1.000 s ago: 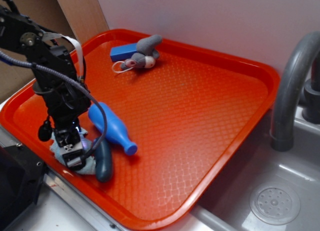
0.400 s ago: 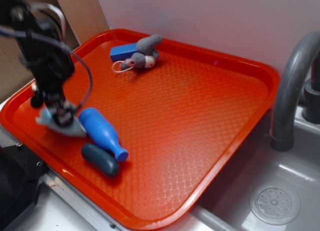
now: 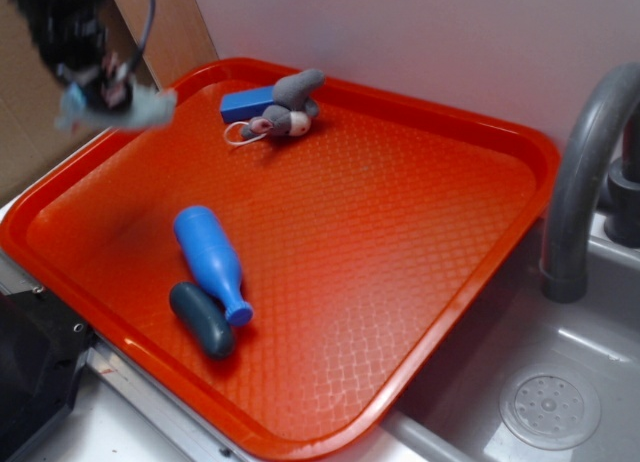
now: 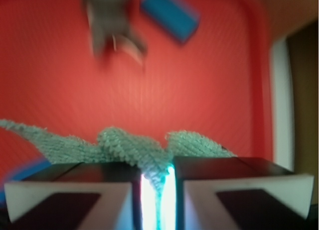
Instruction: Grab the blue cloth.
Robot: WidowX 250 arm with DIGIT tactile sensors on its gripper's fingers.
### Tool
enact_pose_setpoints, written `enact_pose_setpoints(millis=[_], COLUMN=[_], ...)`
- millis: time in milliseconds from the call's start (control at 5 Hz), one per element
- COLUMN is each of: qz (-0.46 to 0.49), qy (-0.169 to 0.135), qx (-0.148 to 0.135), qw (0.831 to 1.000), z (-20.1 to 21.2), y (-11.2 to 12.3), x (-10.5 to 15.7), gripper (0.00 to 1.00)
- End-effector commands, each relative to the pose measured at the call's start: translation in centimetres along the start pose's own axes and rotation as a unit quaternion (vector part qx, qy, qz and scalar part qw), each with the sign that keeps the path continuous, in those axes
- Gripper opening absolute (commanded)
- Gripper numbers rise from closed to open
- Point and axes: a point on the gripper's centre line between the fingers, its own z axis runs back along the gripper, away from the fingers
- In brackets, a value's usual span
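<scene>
The blue cloth (image 3: 125, 109) is a pale blue-grey terry rag, hanging in the air above the far left corner of the red tray (image 3: 440, 232). My gripper (image 3: 100, 85) is shut on it and blurred by motion at the top left. In the wrist view the cloth (image 4: 124, 145) is pinched between the two jaws, its folds spreading out to both sides, and my gripper (image 4: 157, 190) holds it high over the tray (image 4: 209, 90).
A bright blue plastic bottle (image 3: 210, 262) and a dark teal oblong object (image 3: 202, 320) lie at the tray's front left. A grey plush mouse (image 3: 285, 110) and a blue block (image 3: 245, 103) sit at the back. A grey faucet (image 3: 585, 172) and sink (image 3: 550, 407) stand at the right.
My gripper has risen up and back from the tray's front left with the cloth in it. The cloth has left the tray. The bottle has shifted slightly.
</scene>
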Motion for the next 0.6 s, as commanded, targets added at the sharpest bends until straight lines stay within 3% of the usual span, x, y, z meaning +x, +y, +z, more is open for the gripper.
enact_pose_setpoints(millis=[0,200,400], qz=[-0.034,-0.038,-0.049], qy=[-0.079,-0.094,-0.091], qx=[-0.013,-0.021,-0.007], qw=[0.996,0.995,0.995], z=[9.0,10.2,9.8], y=[-5.2,-6.2,-6.0], x=[1.2,1.2,1.3], gripper=[0.0,0.0,0.0])
